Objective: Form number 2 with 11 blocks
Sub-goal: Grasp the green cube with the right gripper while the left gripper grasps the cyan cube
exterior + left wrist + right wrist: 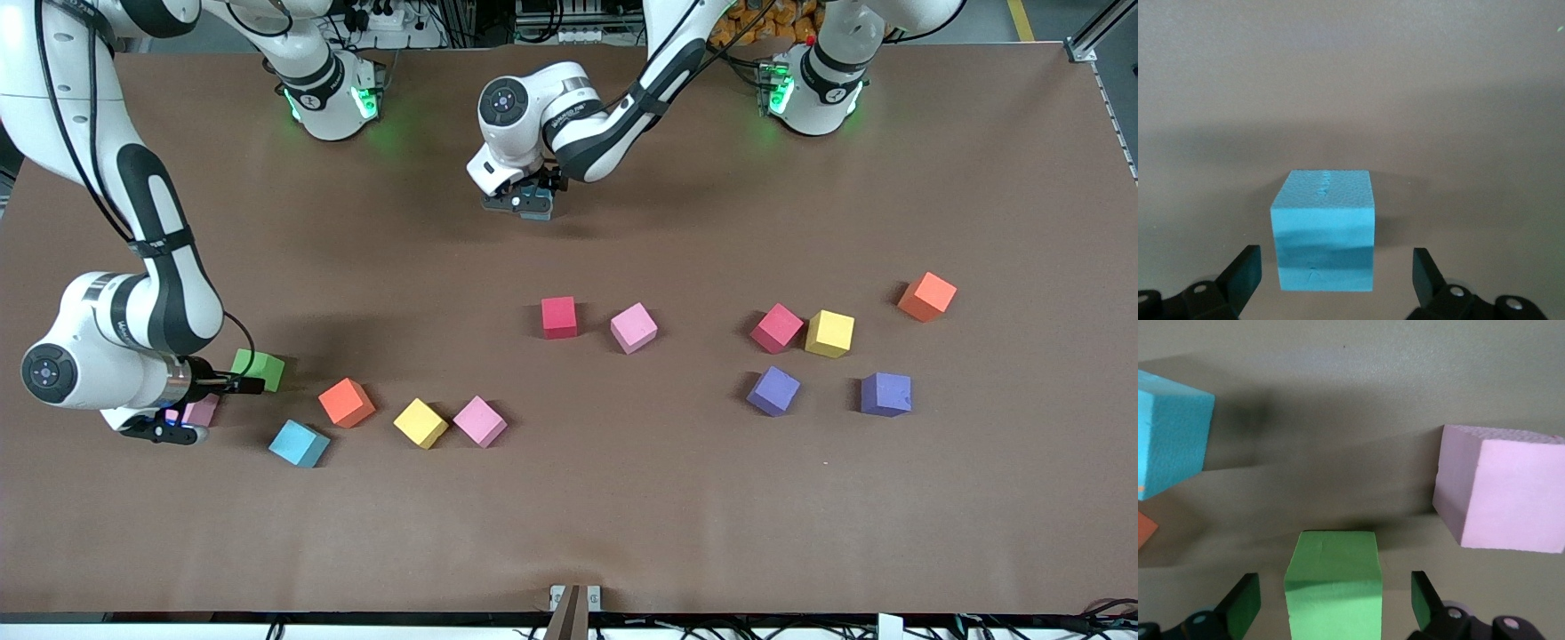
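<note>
My left gripper (pixel 532 206) (pixel 1336 273) is above the table in front of the arms' bases, open, its fingers standing apart above a light blue block (pixel 1325 230) (pixel 538 201). My right gripper (pixel 244 383) (pixel 1336 600) is open above a green block (pixel 1333 590) (pixel 261 368) at the right arm's end, without touching it. A pink block (pixel 1501 490) (pixel 203 412) lies close beside it. Other blocks lie scattered singly: light blue (pixel 299 444), orange (pixel 347 403), yellow (pixel 420 423), pink (pixel 480 421), red (pixel 559 317), pink (pixel 634 328). No number 2 is in view.
Toward the left arm's end lie a red block (pixel 776 328) touching a yellow one (pixel 829 333), two purple ones (pixel 773 391) (pixel 885 395) and an orange one (pixel 926 296). The brown table (pixel 569 524) is bare nearer the front camera.
</note>
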